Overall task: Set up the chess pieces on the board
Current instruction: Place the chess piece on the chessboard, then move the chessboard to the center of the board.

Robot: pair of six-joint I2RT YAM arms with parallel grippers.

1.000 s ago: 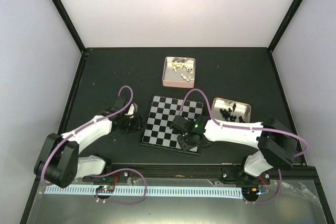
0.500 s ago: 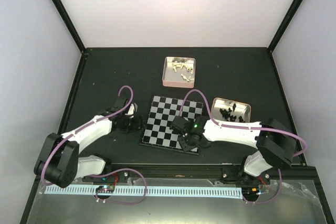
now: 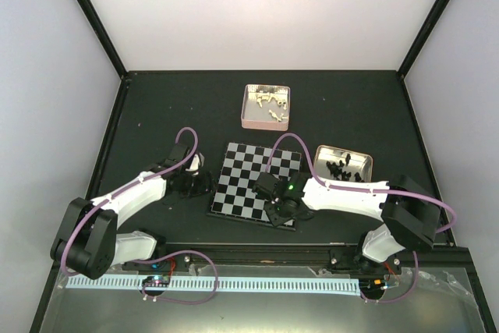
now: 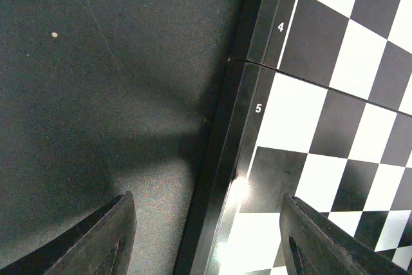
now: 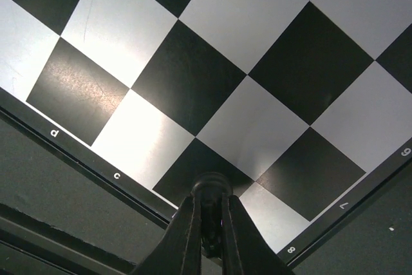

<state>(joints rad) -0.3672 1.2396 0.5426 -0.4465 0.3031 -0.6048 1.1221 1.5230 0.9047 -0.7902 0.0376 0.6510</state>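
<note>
Here the right gripper (image 5: 210, 217) pinches a glossy black chess piece (image 5: 211, 186) just below its round head, at the corner of the board (image 5: 238, 24). Tiny and likely light and slick, it could twist loose. The left gripper (image 4: 212, 243) gapes empty.

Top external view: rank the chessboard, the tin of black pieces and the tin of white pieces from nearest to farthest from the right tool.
1. Chessboard, directly under the right tool, near-right corner.
2. Tin of black pieces, right of the board.
3. Tin of white pieces, beyond the board's far edge.
</note>
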